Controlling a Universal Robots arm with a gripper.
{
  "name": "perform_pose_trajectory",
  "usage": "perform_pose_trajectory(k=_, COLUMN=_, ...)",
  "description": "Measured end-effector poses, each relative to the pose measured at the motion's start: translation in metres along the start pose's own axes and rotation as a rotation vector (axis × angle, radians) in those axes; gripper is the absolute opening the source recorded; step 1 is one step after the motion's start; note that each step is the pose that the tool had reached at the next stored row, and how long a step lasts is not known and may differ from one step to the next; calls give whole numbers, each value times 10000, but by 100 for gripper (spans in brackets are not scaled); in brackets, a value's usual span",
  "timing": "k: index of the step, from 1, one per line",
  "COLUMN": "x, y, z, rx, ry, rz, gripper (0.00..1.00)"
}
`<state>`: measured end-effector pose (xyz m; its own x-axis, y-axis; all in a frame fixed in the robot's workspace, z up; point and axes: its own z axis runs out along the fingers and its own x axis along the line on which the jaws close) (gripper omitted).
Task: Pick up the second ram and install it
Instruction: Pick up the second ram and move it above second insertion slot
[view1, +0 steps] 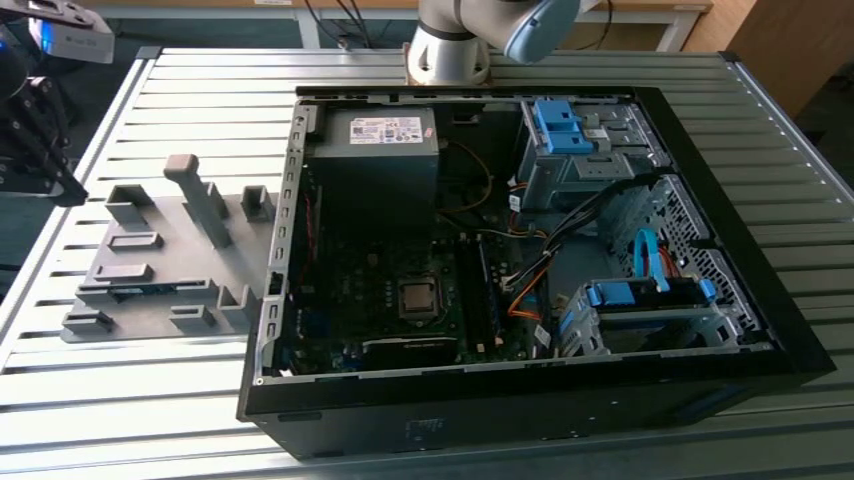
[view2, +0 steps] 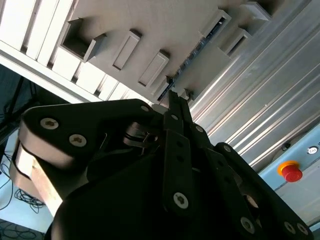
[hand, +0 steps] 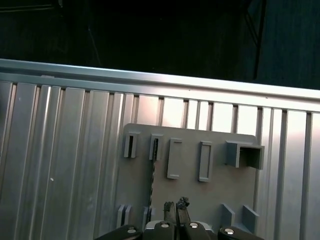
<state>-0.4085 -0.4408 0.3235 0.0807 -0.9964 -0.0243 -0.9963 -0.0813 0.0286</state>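
One end effector (hand: 175, 204), nearly closed and empty, hovers over the grey holder (hand: 215, 200) near the slotted second ram (hand: 151, 180).

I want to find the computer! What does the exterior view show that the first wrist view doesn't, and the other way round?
Exterior view: the open computer case with its power supply and blue drive cage. First wrist view: the gripper, pointing at the holder plate. Both: that grey holder plate on the slatted table, with the ram standing in its slot.
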Motion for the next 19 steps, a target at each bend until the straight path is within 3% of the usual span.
perform_pose_trajectory(k=3, x=15, y=3, z=18, rx=27, ry=-210, rz=-6, gripper=15)
perform_pose_trajectory(k=4, x=23, y=4, z=30, rx=33, ry=-247, rz=-7, gripper=15)
perform_pose_trajectory(k=12, x=55, y=3, z=162, rx=44, ry=-250, rz=52, gripper=15)
perform_pose_trajectory(k=14, x=56, y=3, z=197, rx=44, ry=-250, rz=74, gripper=17)
perform_pose_trajectory(k=15, x=57, y=2, z=215, rx=45, ry=-250, rz=82, gripper=23)
perform_pose_trajectory(k=19, x=64, y=1, z=285, rx=50, ry=-251, rz=101, gripper=23)
